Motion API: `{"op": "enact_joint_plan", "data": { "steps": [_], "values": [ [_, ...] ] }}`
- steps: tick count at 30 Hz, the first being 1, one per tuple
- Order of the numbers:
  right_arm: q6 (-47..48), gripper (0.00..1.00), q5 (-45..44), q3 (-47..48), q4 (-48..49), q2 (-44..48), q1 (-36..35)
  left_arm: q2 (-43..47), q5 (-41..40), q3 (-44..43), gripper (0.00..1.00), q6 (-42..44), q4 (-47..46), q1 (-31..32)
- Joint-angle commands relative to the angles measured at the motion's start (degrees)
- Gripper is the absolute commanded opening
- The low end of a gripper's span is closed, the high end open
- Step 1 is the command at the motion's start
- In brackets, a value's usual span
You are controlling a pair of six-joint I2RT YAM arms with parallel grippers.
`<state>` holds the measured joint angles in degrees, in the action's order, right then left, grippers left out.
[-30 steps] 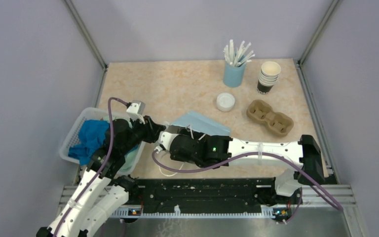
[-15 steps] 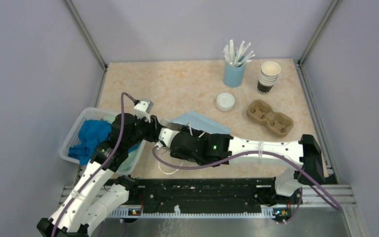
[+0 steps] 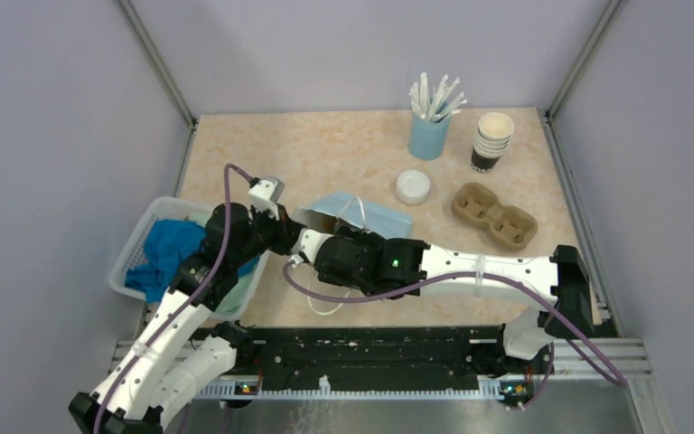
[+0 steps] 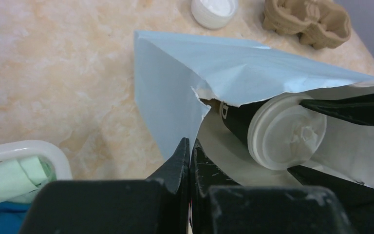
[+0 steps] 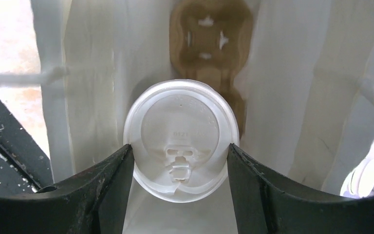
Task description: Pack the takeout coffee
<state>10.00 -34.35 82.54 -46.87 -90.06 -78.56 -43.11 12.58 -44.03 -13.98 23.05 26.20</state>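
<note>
1. Step in hand: the insertion. The takeout coffee (image 5: 180, 126) is held tilted above the tabletop, its dark body already in the mouth of the blue paper bag (image 3: 370, 210) and its white dome lid facing out toward the arms.
2. The right tool (image 5: 180, 156) is part open, with one jaw pressed against each side of the lid rim, so it has the cup in its grasp.
3. The left tool (image 4: 190, 146) is fully closed. It appears to pinch the torn rim of the bag's near-left wall and hold the mouth open.
4. The bag stands on the tabletop, left of centre and toward the near edge, with its mouth facing up.
5. The next move probably calls for a straight push of the cup deeper along the bag's length. The jaws can then spread and the right tool can back out without dragging the paper.
6. Edges: the torn lip hangs just above the lid and could catch. The bag walls stand close on both sides of the jaws.
7. Open room: the basket (image 3: 135, 249) crowds the left arm. The loose lid (image 3: 413, 186) and the cup carrier (image 3: 494, 215) sit just beyond the bag. The far-left tabletop is bare.
</note>
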Motion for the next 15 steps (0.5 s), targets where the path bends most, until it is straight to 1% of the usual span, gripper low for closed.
{"op": "enact_joint_plan", "data": {
  "steps": [1,8,12,15],
  "values": [
    [0.90,0.64,-0.83,-0.04,2.70,2.02,1.51,6.44,-3.69,-0.18,0.00,-1.79,-3.67,0.16],
    [6.60,0.65,2.14,-5.70,10.74,5.45,3.73,11.75,-2.20,6.23,0.00,-3.86,-2.64,0.16],
    [8.68,0.65,3.44,-4.83,13.20,5.71,5.98,12.31,-1.11,6.77,0.00,-3.63,-2.08,0.17],
    [11.10,0.65,4.16,-3.94,14.28,4.93,6.40,11.65,-0.99,6.10,0.00,-3.35,-0.65,0.17]
  ]
}}
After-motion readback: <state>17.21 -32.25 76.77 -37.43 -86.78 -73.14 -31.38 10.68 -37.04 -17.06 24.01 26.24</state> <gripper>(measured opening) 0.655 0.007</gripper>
